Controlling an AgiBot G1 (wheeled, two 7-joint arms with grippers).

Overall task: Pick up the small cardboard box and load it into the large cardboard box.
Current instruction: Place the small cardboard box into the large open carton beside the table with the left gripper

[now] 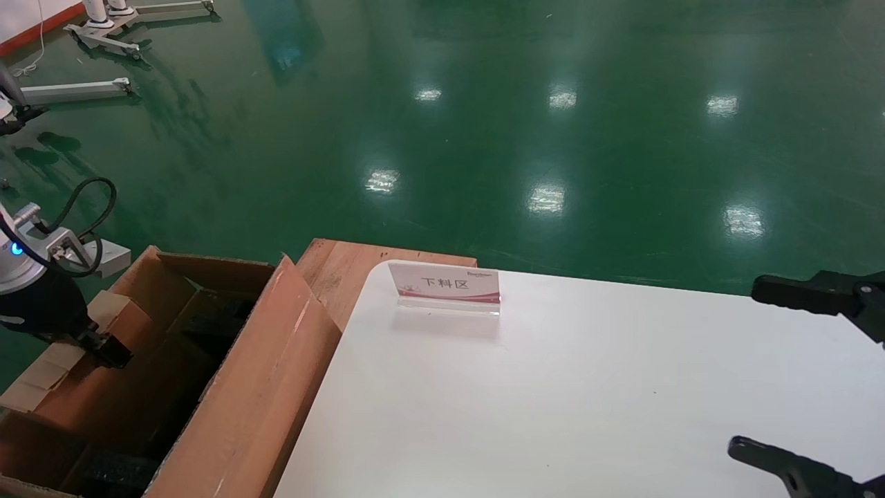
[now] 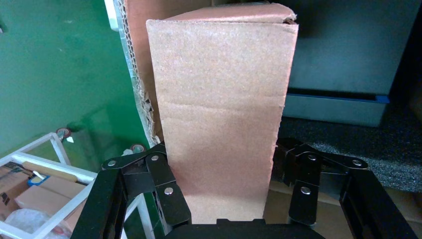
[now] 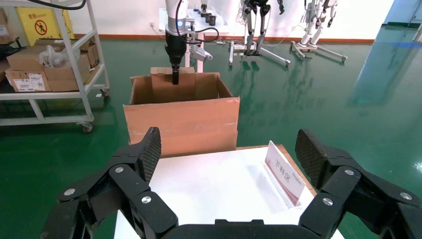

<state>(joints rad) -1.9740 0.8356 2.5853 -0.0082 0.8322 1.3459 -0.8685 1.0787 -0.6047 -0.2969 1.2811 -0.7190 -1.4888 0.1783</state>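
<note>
My left claw (image 2: pixel 221 199) was clamped on the small cardboard box (image 2: pixel 221 109), its two black fingers (image 2: pixel 166 191) nearly shut on a thin part of the box near the end closest to the wrist. The rest of the box stood out well past the fingertips. In the head view, that claw (image 1: pixel 104 349) held the small cardboard box (image 1: pixel 104 308) at the far left, just above the open top of the large cardboard box (image 1: pixel 228 387), which stood on the green floor (image 1: pixel 484 104) beside the white counter (image 1: pixel 553 387). Black foam (image 1: pixel 110 474) lay at the bottom of the large box.

My right claw (image 3: pixel 226 159) hung spread wide open and empty over the right side of the counter, with a small sign stand (image 1: pixel 446 287) near the counter's far edge.

I judged the loading step nearly done, with only the lowering and release left. The risks I saw were these. The grip sat low on a long carton, so the free end could swing or pivot between the pads if it touched anything. The tall flaps of the large box leaned close by, and the small box could catch on a flap edge and twist. Letting go too high would let it drop and land crooked on the foam.
</note>
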